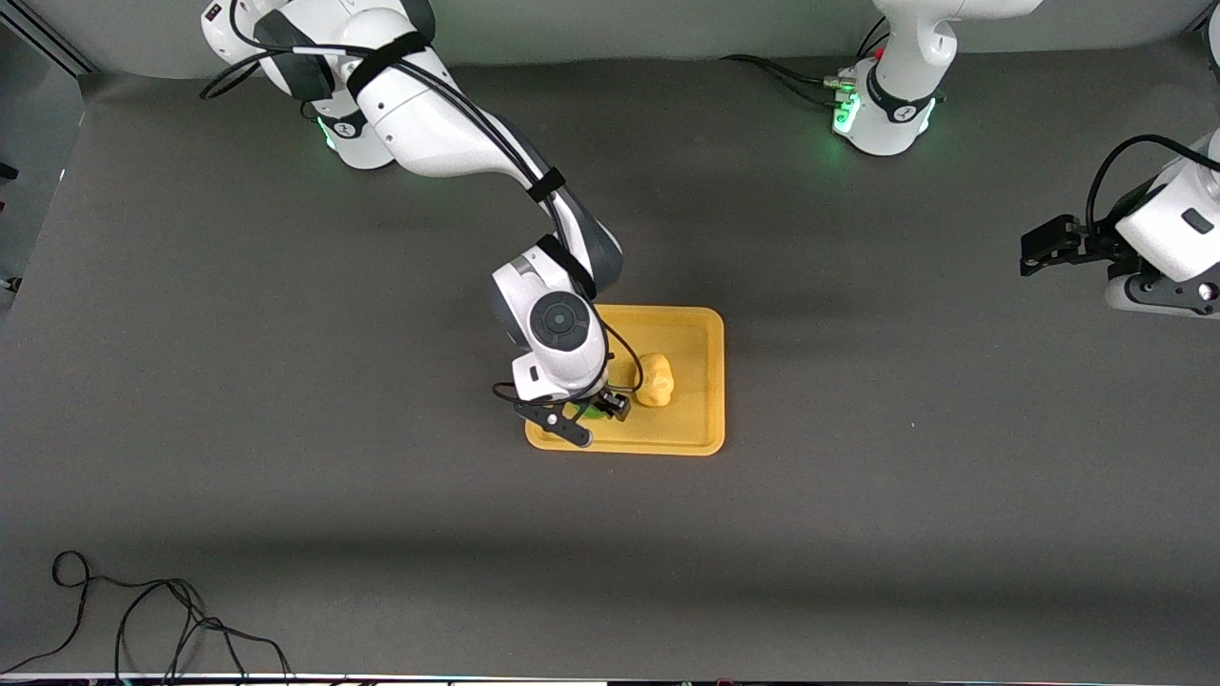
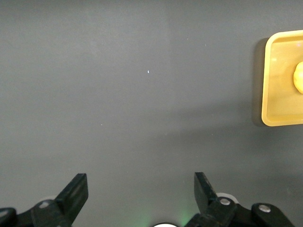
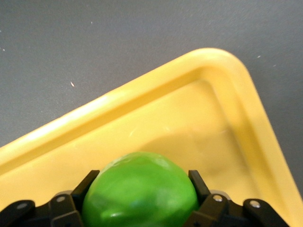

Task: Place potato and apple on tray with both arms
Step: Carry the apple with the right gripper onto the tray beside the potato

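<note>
The right gripper [image 1: 593, 412] is down over the tray [image 1: 701, 329], at the corner nearest the front camera toward the right arm's end of the desk [image 1: 286, 381], and its fingers [image 3: 80, 191] are clamped on the apple [image 3: 139, 189], one on each side of the green fruit. The potato [image 1: 654, 379] already lies in the tray, just beside the apple and toward the left arm's end of it. The left gripper [image 2: 142, 194] hangs over bare desk well apart from the tray, toward the left arm's end, with its fingers spread apart and holding nothing; that arm waits. The main risk, as I judge it, is the apple itself: it is round and glossy, and it sits close to the tray's low rim, so if the fingers part while it is not settled on the tray floor it could roll, climb the rim and end on the desk. It could equally roll inward and knock the potato, though a lumpy potato is unlikely to travel. Whether the apple touches the tray floor cannot be told from these views. A fingertip catching the rim on the way up could also shift the light tray. No brand, label or readable writing shows on the tray, the fruit or the grippers.
</note>
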### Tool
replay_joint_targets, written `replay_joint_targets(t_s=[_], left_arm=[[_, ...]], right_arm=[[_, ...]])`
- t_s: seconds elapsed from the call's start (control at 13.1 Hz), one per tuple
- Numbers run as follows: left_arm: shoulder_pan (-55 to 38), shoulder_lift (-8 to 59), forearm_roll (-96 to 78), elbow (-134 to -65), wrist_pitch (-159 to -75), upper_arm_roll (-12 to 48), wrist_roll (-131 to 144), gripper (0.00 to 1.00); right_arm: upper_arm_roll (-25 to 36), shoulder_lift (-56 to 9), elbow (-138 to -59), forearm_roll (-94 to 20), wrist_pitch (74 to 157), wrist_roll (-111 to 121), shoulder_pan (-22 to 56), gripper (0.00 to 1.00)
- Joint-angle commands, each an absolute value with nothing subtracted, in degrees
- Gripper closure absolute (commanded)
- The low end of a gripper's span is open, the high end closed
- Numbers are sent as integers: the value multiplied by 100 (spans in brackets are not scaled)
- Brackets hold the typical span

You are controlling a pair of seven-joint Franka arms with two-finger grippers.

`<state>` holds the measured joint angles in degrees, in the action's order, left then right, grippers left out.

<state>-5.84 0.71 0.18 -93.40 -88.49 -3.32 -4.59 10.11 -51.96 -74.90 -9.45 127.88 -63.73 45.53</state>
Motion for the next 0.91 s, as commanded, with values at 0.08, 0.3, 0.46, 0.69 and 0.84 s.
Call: replay_joint_targets(t_s=[0.08,0.3,0.46,0.69,0.84], left_arm=[[-668,-35,-26,-9457,-8859,-396,-360,0],[-668,-26,-26,-9457,-8842,-396,-369,0],[-668,-26,-26,-9457,-8816,-396,-369,0],[-668,-26,-26,-9457,-8815,-396,-378,0],[-668,-26,-26,-9457,-8815,-396,-378,0]], right_arm=[[1002,-5352,-7277,-1055,12832,-6495,4561,5],[1002,-5335,-7295,-993,12832,-6416,4649,0],[1019,-5283,-7286,-976,12823,-6355,4649,0],[1090,-5011,-7356,-958,12753,-5751,4553,0],[1186,-4634,-7497,-958,12614,-5285,4386,0]])
